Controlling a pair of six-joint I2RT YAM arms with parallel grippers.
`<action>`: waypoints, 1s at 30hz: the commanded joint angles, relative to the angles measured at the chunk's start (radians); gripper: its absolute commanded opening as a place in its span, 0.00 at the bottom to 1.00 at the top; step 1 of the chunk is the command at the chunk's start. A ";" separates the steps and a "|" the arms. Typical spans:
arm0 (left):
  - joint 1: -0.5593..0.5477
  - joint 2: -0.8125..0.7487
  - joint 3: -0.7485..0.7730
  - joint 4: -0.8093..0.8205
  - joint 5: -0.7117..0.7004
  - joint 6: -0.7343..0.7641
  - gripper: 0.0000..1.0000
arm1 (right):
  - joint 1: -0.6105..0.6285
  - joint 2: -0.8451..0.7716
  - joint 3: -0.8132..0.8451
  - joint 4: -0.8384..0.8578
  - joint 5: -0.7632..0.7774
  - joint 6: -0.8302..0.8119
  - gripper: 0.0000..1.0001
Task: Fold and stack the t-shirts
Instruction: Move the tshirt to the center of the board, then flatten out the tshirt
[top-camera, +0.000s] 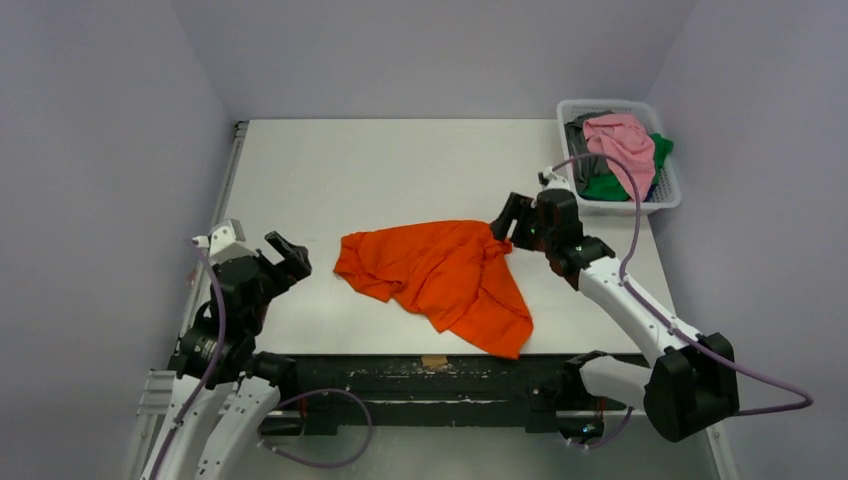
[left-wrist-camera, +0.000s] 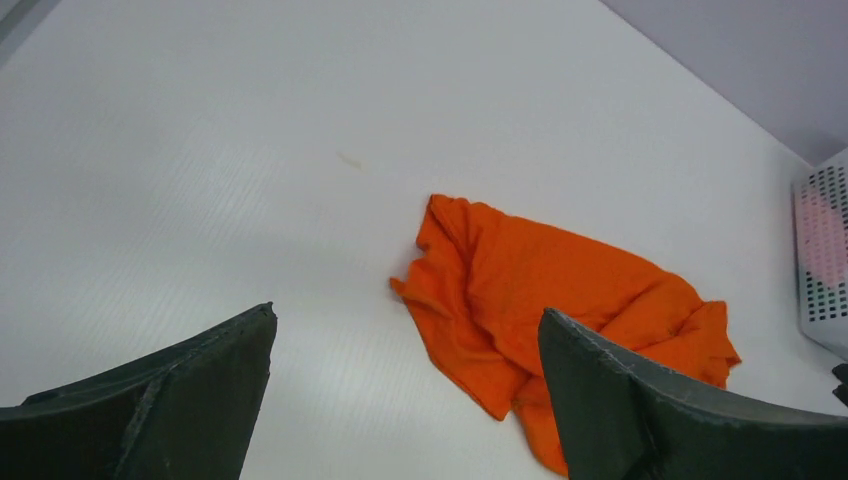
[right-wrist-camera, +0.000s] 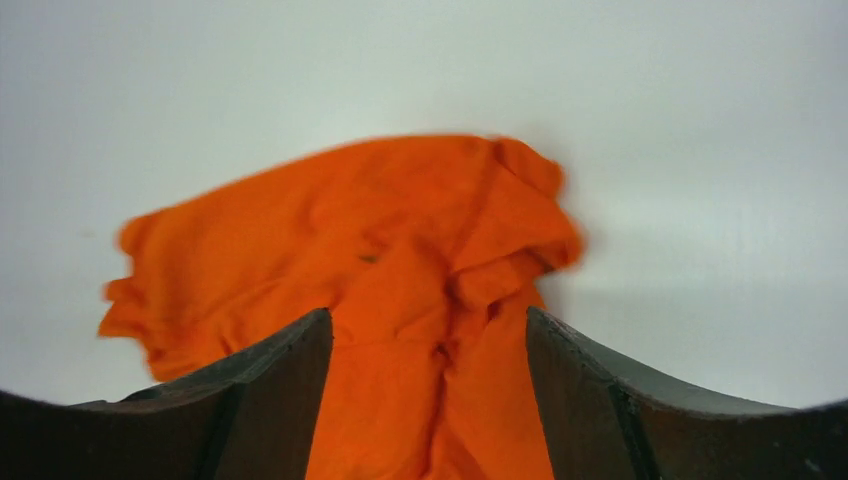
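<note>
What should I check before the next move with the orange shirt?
1. Orange shirt spread flat: not ok, it lies crumpled.
2. Right gripper open, nothing between its fingers: ok.
3. Left gripper open: ok, but apart from the shirt.
4. Bare table behind the shirt for spreading: ok.
5. Shirt's near corner fully on the table: cannot tell.
6. Other shirts inside the basket: ok.

Robot lab cell: bare grey walls (top-camera: 100, 150) round white table (top-camera: 400, 170) w/ 2 bolted arms (top-camera: 620, 290)
</note>
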 joint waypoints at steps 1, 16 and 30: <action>0.001 0.156 0.024 0.004 0.126 -0.042 1.00 | -0.004 -0.188 -0.181 0.026 0.263 0.113 0.72; 0.000 0.791 0.020 0.147 0.227 -0.094 0.93 | 0.061 -0.268 -0.369 0.033 -0.005 0.085 0.83; -0.003 1.163 0.089 0.349 0.489 -0.048 0.01 | 0.088 -0.403 -0.337 -0.384 0.082 0.249 0.82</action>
